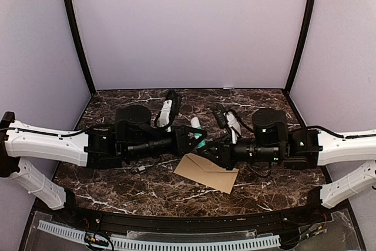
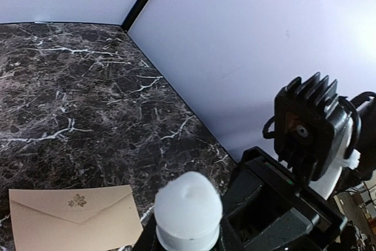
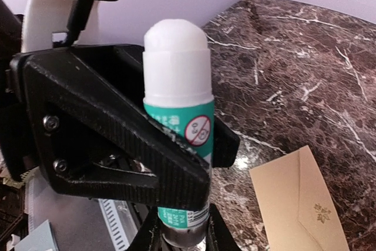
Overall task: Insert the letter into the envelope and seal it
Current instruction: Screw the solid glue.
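The tan envelope lies flat on the marble table, flap side up with a small leaf mark; it also shows in the left wrist view and the right wrist view. The white letter is out of view. Both grippers meet above the table just behind the envelope, around a green-and-white glue stick with its white tip uncapped. My left gripper is shut on the stick's middle. My right gripper is shut on the stick's dark base.
The marble table is walled by pale panels at the back and sides with black corner posts. A white cable rail runs along the near edge. The right arm's camera housing sits close in the left wrist view.
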Controlling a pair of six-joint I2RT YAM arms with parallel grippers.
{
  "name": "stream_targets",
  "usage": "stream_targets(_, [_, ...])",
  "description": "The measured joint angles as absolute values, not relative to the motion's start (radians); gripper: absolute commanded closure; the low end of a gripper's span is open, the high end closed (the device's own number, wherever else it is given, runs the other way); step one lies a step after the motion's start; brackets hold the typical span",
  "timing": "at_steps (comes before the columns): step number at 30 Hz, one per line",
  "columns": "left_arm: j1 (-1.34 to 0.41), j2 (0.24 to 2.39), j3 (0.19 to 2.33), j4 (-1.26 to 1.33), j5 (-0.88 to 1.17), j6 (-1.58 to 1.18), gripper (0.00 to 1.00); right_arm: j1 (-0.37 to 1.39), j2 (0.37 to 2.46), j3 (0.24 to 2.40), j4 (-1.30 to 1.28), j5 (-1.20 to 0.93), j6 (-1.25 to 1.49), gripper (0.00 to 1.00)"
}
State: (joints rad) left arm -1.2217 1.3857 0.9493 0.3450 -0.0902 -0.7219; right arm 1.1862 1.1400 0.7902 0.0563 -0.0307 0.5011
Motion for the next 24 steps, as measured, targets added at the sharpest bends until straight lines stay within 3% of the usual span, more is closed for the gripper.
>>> stream_targets(8, [-1.208,1.415,0.948,0.254,-0.224,-0.764,1.00,1.250,1.334,0.985,-0.173,0.228,0.478,0.94])
stream_targets(11, [-1.193,1.414,0.926,0.270,-0.223,-0.800,1.00,1.266,1.371,1.013,-0.189,0.284,0.480,0.89])
stream_targets(13, [-1.187,1.414,0.906,0.291,-0.214,-0.822,1.00,1.270,1.382,1.015,-0.191,0.294,0.480,0.82])
stream_targets(20, [-1.179,1.393,0.853,0.412,-0.080,-0.867,1.00,1.270,1.274,0.916,-0.073,0.206,0.474,0.35])
stream_targets(24, [-1.179,1.346,0.823,0.466,0.017,-0.860,1.00,1.251,1.128,0.809,0.059,0.085,0.489,0.26])
